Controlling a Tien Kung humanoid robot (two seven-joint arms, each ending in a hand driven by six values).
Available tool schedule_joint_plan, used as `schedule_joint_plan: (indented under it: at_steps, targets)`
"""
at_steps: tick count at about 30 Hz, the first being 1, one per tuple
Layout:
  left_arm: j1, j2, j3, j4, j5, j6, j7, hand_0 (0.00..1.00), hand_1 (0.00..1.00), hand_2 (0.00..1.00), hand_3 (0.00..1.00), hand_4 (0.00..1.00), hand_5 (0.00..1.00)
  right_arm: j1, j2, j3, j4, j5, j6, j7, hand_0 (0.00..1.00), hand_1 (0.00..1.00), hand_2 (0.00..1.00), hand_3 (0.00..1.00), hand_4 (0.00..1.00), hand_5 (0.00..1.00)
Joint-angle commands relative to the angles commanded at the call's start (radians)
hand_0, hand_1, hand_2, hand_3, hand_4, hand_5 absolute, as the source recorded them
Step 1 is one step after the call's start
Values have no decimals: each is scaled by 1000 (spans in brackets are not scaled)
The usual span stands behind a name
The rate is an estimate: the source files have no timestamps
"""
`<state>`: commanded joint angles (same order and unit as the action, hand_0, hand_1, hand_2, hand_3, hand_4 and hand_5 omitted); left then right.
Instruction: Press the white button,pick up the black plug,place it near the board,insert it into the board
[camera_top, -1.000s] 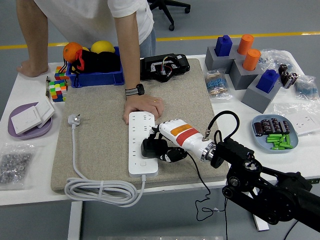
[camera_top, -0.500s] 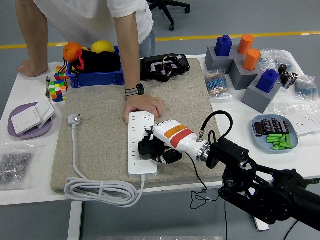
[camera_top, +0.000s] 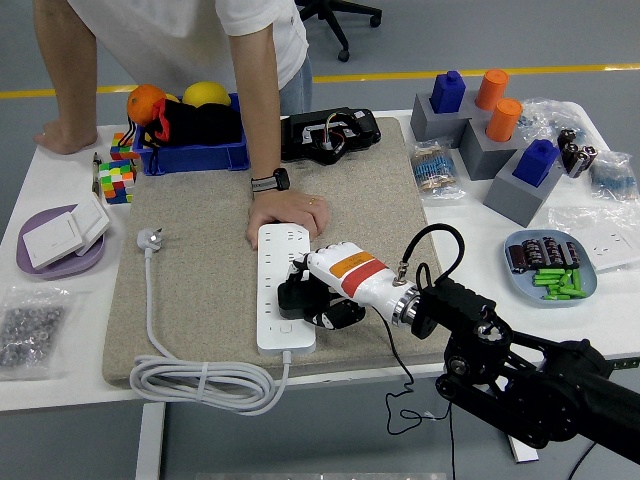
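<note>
Head view shows the right hand (camera_top: 318, 290), white with an orange-and-red band, with its fingers clamped on the black plug (camera_top: 296, 296), which sits on the right edge of the white power strip (camera_top: 283, 290) around its middle; I judge the last step, insertion, to be in hand. A person's hand (camera_top: 283, 213) rests on the far end of that strip, steadying it against the beige mat (camera_top: 200, 250) on the worktop (camera_top: 60, 385). Next, the plug's pins must line up with a socket and be pressed straight down; no brand or lettering is legible anywhere, including the band.
</note>
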<state>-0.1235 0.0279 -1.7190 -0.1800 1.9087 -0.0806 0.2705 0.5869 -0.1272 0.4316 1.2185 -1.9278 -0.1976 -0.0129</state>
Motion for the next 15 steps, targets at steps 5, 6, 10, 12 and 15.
schedule_joint_plan:
  at_steps: [5,6,10,12,15]
  targets:
    - [2,-1,-6,0,2,1,0,826,789,762,795,573,480,1,-2,14,22,6,1,7,241,384,374,553,826,2]
    - [3,-1,-7,0,4,1,0,826,789,762,795,573,480,1,-2,17,26,3,-1,10,241,384,374,553,826,2]
    - [3,-2,-10,0,8,1,0,826,789,762,795,574,480,-2,2,30,31,-10,5,10,250,396,390,564,830,2]
    - [4,-3,-10,0,8,1,0,826,789,762,795,574,480,-3,1,33,31,-12,12,9,250,396,390,564,830,2]
    - [5,-3,-10,0,5,1,-1,826,791,762,795,574,479,-4,-1,34,34,-10,19,9,393,475,498,647,829,2]
